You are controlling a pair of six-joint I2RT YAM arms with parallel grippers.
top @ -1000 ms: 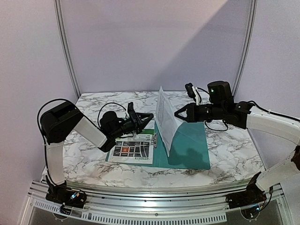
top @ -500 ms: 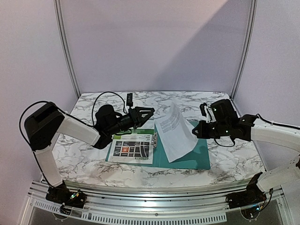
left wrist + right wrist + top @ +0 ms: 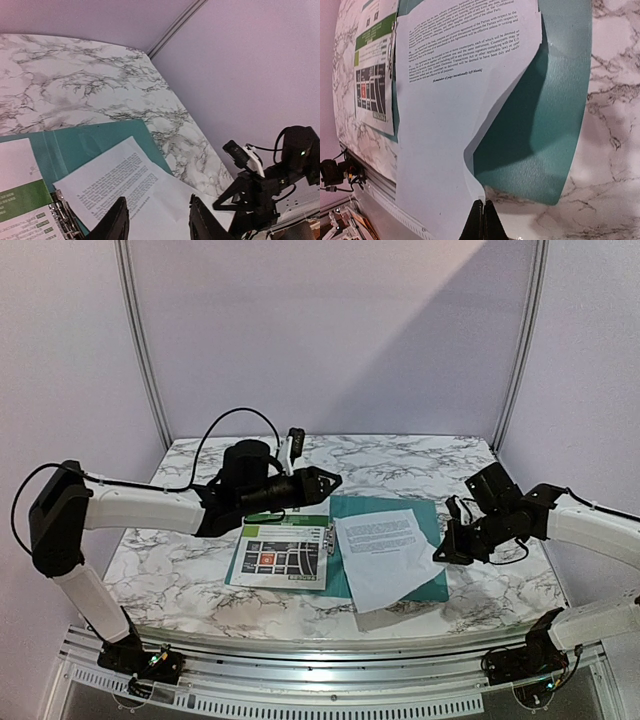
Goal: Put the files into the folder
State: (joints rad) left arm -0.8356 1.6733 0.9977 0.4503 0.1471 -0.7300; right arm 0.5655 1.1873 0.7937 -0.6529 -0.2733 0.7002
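The teal folder point(image 3: 385, 504) lies open on the marble tabletop point(image 3: 170, 570), with the map sheet point(image 3: 283, 555) on its left half. The white text sheet point(image 3: 385, 550) lies skewed across the right half, its edge pinched in the closed right end effector point(image 3: 443, 553). The left end effector point(image 3: 325, 480) hovers with its fingers apart.

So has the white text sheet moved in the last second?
Yes: the white sheet stood upright, and now slopes across the teal folder, overhanging its near edge.

Soft even light, faint pinkish cast
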